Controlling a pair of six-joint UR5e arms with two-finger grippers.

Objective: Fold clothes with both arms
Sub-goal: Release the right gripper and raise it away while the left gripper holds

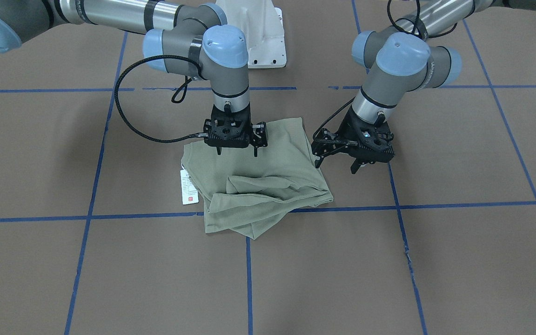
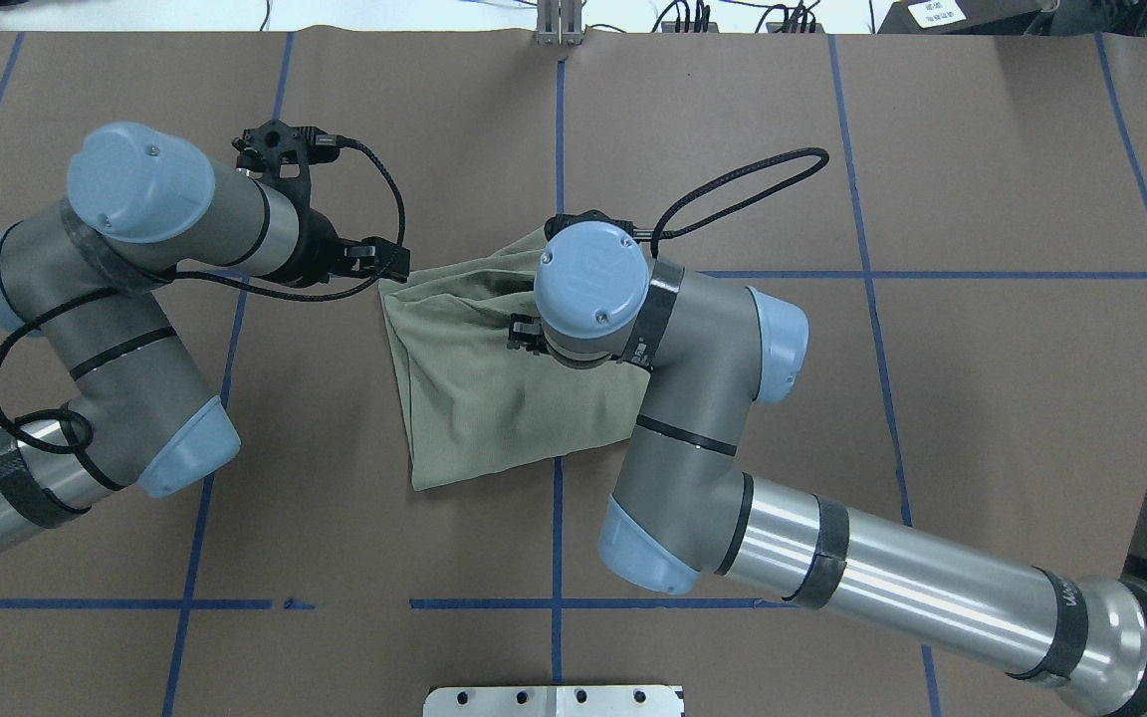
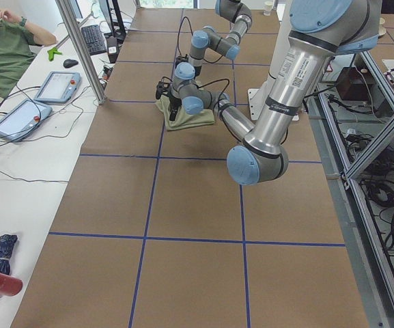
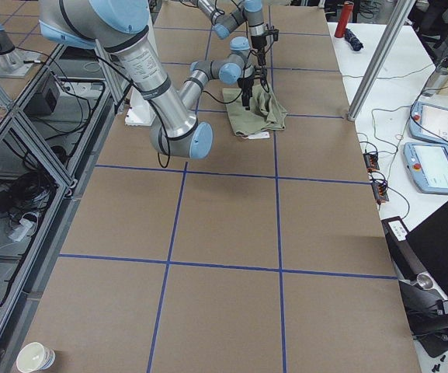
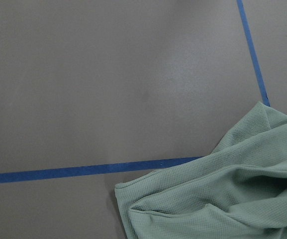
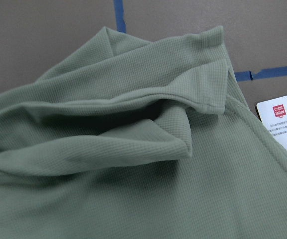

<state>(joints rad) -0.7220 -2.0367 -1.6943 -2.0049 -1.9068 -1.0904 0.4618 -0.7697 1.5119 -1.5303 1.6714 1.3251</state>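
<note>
The shirt (image 1: 272,172) lies rumpled and folded mid-table (image 1: 110,279), one edge over a blue tape line (image 1: 133,216). Its white tag (image 1: 189,187) sticks out beside it. The tag has a red square with white letters, upright in the right wrist view, and print too fine to read. The right gripper (image 1: 236,152) hangs over the shirt, fingers spread and empty. The left gripper (image 1: 335,166), just beside the shirt, is likewise spread and empty.

Sage-green shirt (image 1: 277,163) bears a white, red-marked tag (image 1: 188,186); table (image 1: 458,260) brown, blue-gridded.
</note>
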